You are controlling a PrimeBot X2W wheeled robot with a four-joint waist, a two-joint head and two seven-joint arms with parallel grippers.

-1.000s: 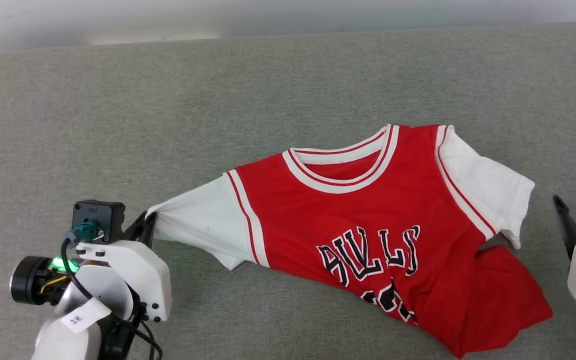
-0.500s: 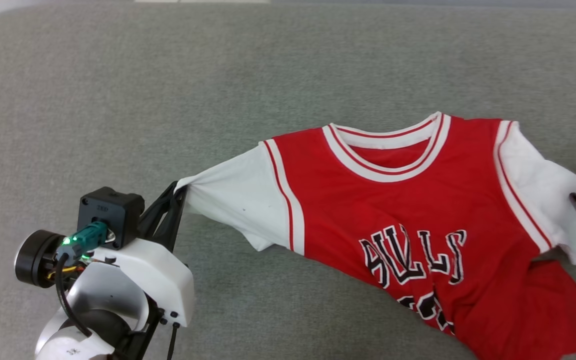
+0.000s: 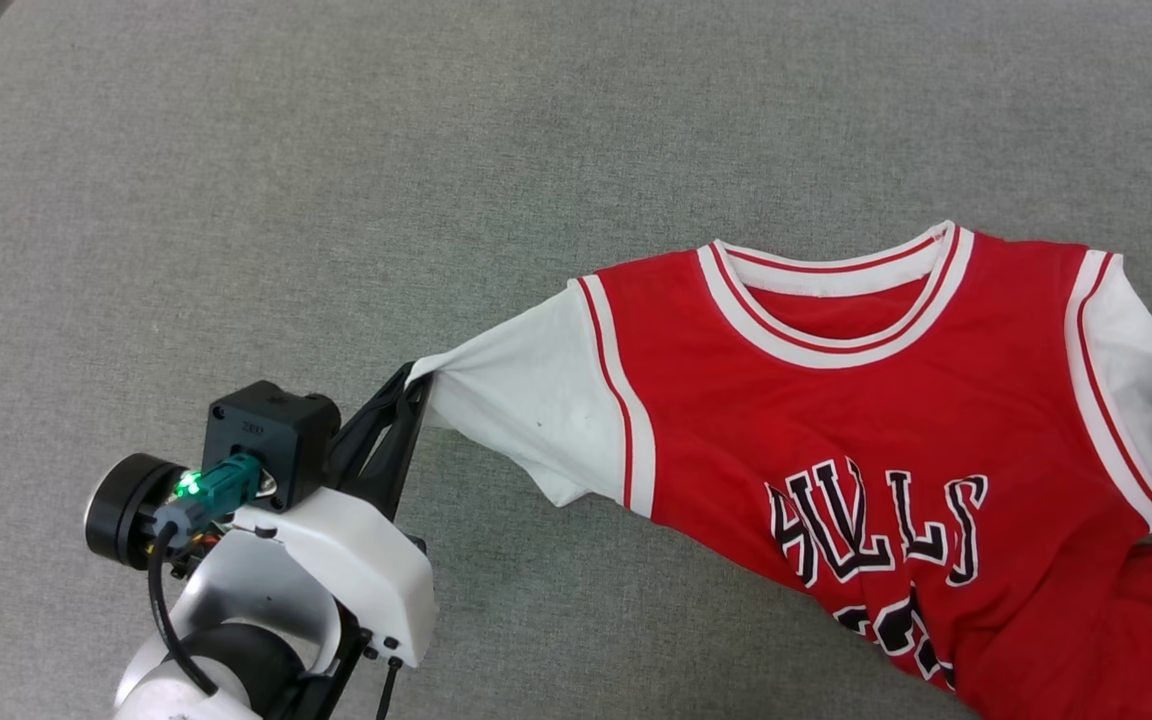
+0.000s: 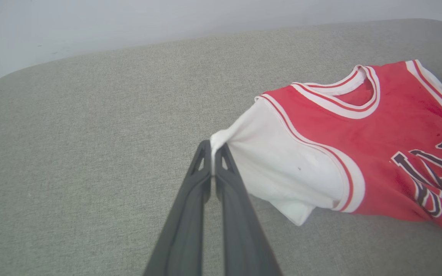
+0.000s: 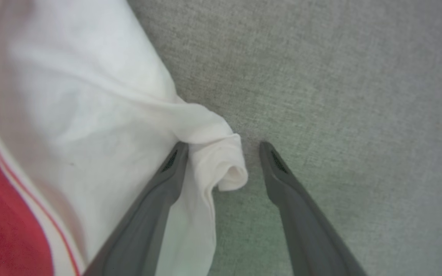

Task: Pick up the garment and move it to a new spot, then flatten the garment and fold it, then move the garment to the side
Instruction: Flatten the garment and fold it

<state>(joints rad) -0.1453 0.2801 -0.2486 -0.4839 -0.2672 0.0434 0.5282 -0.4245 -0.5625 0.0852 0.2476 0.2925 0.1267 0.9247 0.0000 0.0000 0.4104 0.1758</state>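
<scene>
Since the earlier frame the gap between the right gripper (image 5: 223, 147) and the garment (image 3: 836, 400) had been closed. Its jaws were now set wide apart around the rolled edge of the white right sleeve (image 5: 90, 96), one finger laid against the cloth, the other over bare table (image 3: 236, 200); nothing was clamped. The head view had also been shifted, so the garment was seen further right. The left gripper (image 4: 214, 147) was clenched on the tip of the left sleeve (image 4: 274, 161), which was drawn out into a taut, pointed cone. The garment was spread face up on the table, which was covered in a grey, coarse-woven cloth and rounded at the corner. The red body was of smooth knit, and the collar (image 3: 836, 300) was banded in white and red. The black, white-outlined lettering (image 3: 876, 520) was creased, and its lower row could not be read. The hem was cut off by the head view's lower edge.
</scene>
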